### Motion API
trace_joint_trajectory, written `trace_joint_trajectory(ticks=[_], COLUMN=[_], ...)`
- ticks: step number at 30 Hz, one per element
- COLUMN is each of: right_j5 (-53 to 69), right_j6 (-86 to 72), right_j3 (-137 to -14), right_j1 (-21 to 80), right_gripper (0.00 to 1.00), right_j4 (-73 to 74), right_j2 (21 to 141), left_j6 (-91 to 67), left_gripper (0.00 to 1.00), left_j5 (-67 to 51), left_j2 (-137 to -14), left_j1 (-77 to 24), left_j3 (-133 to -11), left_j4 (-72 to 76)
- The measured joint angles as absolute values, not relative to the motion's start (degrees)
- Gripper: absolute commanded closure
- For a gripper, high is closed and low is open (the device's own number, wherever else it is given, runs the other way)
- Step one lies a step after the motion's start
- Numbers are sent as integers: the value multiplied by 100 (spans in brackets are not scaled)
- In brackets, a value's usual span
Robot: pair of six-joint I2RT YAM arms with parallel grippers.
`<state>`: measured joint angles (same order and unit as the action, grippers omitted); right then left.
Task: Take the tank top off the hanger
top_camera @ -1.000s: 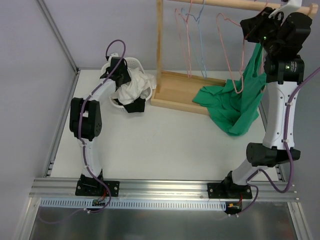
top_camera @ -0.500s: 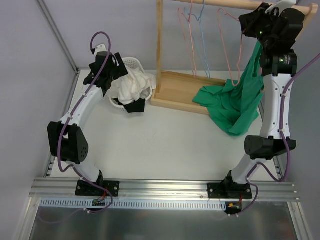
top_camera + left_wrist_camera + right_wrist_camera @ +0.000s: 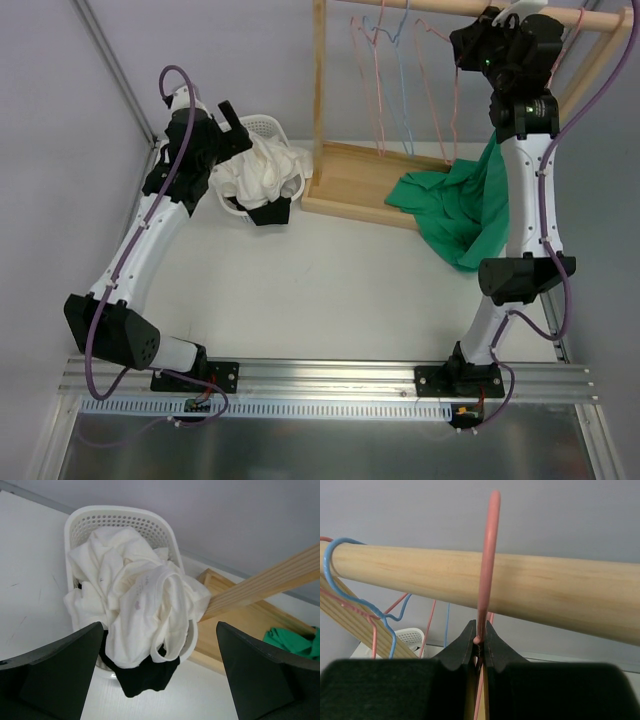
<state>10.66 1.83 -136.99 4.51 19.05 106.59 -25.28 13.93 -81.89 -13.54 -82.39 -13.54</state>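
Basket to the left, rack to the right, both along the far side of the table (image 3: 330, 290).

Far left: a basket (image 3: 265, 125) heaped with clothes (image 3: 262, 172), just left of the rack base (image 3: 350, 185). Overhead, a rail (image 3: 590, 17) with spare hangers (image 3: 385, 90) hooked over its left part. Right of them, one hanger (image 3: 487, 555) hooked over the rail, with the right gripper (image 3: 479, 637) directly beneath. Lower down, the tank top (image 3: 470, 210), draped over the base's right end and forward onto the table. Above the basket's left side, the left gripper (image 3: 236, 125).
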Motion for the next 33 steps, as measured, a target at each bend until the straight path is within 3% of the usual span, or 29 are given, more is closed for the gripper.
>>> trace_joint_trajectory(ticks=[13, 15, 16, 20, 22, 26, 28, 33], right_j5=[768, 718, 698, 642, 615, 489, 416, 252], right_j6=[436, 456, 456, 456, 484, 502, 528, 484], right_j3=[-13703, -13705, -13710, -13710, -13712, -13712, -13712, -13266], right_j1=[1127, 1181, 1197, 1205, 1205, 1205, 1205, 1184], right_gripper=[100, 96, 93, 63, 58, 36, 35, 19], right_j4=[1900, 1865, 1861, 1859, 1859, 1846, 1833, 1791], right_j2=[10825, 10842, 10849, 10871, 10871, 10871, 10866, 10508], left_j6=[-2646, -2644, -2644, -2644, -2644, -2644, -2644, -2644], left_gripper=[1, 1, 1, 1, 1, 1, 1, 1], left_j5=[1343, 1341, 1339, 1339, 1339, 1341, 1341, 1339], left_j2=[-7529, -7526, -7522, -7489, -7437, -7319, -7262, -7188], left_j1=[-1358, -1358, -1358, -1389, -1396, -1396, -1396, -1398], left_j3=[-8145, -8103, -8077, -8009, -7977, -7975, -7975, -7975], left_j4=[-1352, -1352, -1352, -1361, -1367, -1385, -1385, -1385])
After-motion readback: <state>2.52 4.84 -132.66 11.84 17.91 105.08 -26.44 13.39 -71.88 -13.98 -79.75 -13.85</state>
